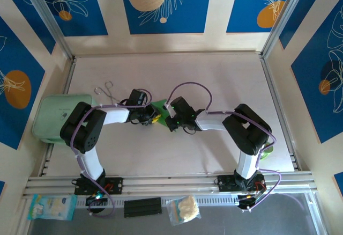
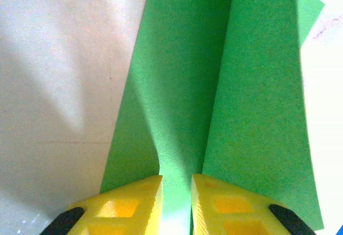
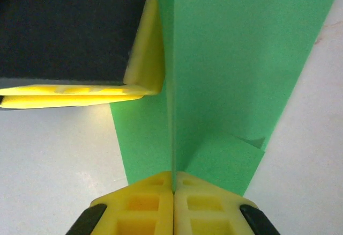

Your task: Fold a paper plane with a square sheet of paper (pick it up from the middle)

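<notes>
The square sheet of paper point(image 1: 159, 107) is bright green and lies mid-table, pinched up into a standing centre ridge. In the left wrist view the paper point(image 2: 257, 111) runs away in long folded panels. My left gripper point(image 2: 177, 192) straddles the ridge, and a rounded band of paper fills the narrow gap between its yellow fingers. In the right wrist view my right gripper point(image 3: 173, 184) is shut tight on the thin upright ridge of the paper point(image 3: 230, 58). The left gripper's yellow finger point(image 3: 150, 58) presses the ridge's far end. From above, the left gripper point(image 1: 153, 118) and the right gripper point(image 1: 169, 121) meet tip to tip.
A pale mint-green pouch point(image 1: 56, 117) sits at the table's left edge, beside the left arm. Metal forceps point(image 1: 104, 90) lie behind the left arm. Small packets point(image 1: 51, 207) point(image 1: 185, 208) and a black block point(image 1: 142, 207) lie below the front rail.
</notes>
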Tool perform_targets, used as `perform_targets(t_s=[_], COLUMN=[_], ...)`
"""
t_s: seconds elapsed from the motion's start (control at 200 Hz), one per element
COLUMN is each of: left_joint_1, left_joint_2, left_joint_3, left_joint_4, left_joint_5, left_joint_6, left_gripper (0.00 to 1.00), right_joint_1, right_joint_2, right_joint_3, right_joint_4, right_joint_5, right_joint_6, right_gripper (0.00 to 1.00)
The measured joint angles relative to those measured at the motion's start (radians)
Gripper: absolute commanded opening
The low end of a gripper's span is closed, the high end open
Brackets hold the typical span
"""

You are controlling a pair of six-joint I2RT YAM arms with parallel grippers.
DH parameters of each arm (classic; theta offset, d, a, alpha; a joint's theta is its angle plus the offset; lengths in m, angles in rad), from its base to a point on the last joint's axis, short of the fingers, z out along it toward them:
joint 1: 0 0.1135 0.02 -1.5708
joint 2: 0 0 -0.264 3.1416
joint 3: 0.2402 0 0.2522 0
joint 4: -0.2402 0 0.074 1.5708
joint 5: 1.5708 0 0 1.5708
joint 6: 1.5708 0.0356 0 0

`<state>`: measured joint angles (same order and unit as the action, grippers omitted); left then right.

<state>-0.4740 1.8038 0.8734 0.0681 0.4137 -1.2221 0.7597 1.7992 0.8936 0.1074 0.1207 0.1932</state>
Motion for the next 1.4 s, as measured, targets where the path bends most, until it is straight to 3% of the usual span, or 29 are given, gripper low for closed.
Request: perform_targets(t_s=[0.42,0.91,1.146,1.401], left_joint_1=[-0.002,-0.005,-0.008,-0.014], left_joint_2=[-0.057,-0.074,-0.035,0.009], left_joint_3=[-0.001,-0.074,-0.053,-0.038], left_joint_4=[-0.082,0.135,0.162,0.181], left_joint_5=[-0.049,-0.006,0.015,0.033], left_joint_6=[0.052,0.049,0.053,0.053], left_gripper=[0.23,0.24,0.25,0.33], right_joint_1=[-0.085,-0.200,-0.240,-0.267], right_joint_2=[0.027,0.089,0.115,0.136], right_joint_3=[0.000,0.000,0.000,0.000], right_joint_4=[0.013,0.063,0.092,0.118], right_joint_5=[-0.211,-0.459,-0.558,-0.628], right_joint_6=[0.090,0.201,0.246,0.282], right_gripper=[0.05,0.05,0.05,0.05])
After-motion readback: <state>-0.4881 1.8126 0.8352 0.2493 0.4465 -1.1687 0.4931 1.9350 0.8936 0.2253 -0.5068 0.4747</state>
